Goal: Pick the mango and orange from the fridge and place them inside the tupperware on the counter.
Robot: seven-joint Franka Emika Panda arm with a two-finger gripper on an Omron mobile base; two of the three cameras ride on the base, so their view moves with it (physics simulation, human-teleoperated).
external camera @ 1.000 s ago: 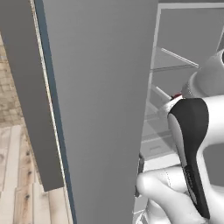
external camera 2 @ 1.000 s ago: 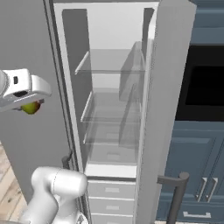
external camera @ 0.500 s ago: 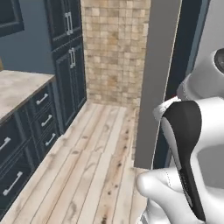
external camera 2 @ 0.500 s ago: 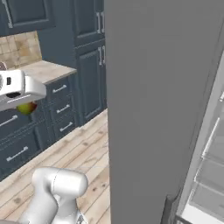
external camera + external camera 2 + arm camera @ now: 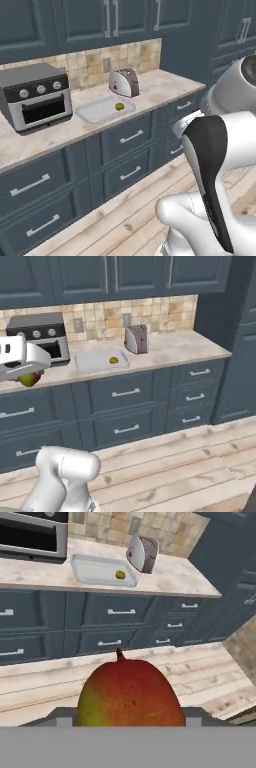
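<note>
red-orange mango with a green-yellow patch (image 5: pixel 129 693) clamped in the two-finger gripper (image 5: pixel 27 375), well short of the counter | looks smooth, firm, rounded, likely slippery; best held across its widest middle | pale translucent tupperware tray (image 5: pixel 95 111) sits beside the silver toaster (image 5: pixel 124 82)

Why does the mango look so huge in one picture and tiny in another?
Hand view: the mango sits right against the lens, so it looms large and soft-edged. Right base view: the same mango is far off under the end effector, so it looks small.
</note>
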